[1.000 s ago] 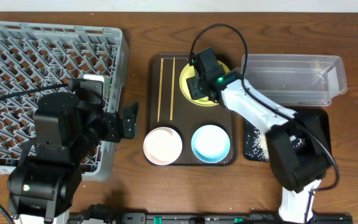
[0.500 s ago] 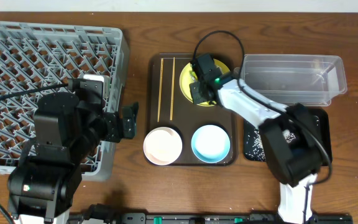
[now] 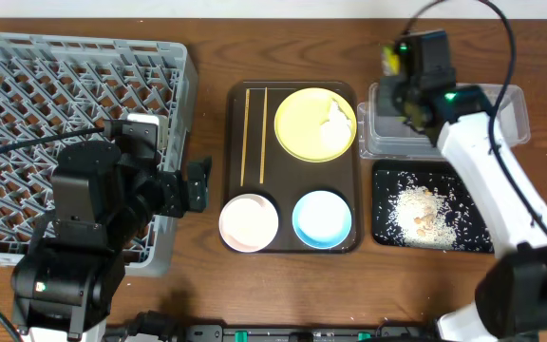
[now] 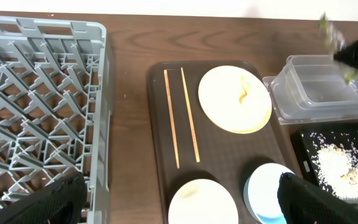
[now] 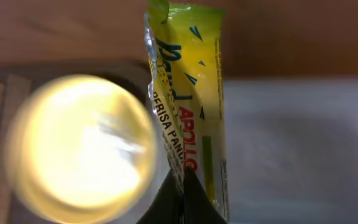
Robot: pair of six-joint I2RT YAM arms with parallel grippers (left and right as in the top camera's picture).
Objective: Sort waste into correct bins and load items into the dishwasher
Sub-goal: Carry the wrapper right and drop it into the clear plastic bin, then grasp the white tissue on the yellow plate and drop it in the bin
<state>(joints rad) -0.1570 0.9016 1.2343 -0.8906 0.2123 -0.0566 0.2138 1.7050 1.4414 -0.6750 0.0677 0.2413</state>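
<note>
Right gripper (image 5: 182, 191) was clamped shut on one end of the snack wrapper (image 5: 190, 93), held aloft. The wrapper's long axis ran straight out from the fingertips. It hung at the clear box (image 3: 478, 119)'s end nearest the yellow plate (image 3: 302, 128), with the box interior to one side and the plate to the other.

In the inspector's judgement, release called for a small shift inward over the box, and the right arm was the nearer.

Left gripper (image 3: 198, 185) stood wide apart, empty, beside the dish rack (image 3: 27, 76).

Legible print was red "APOLL", cut off, and dark "ERISA PAN".
</note>
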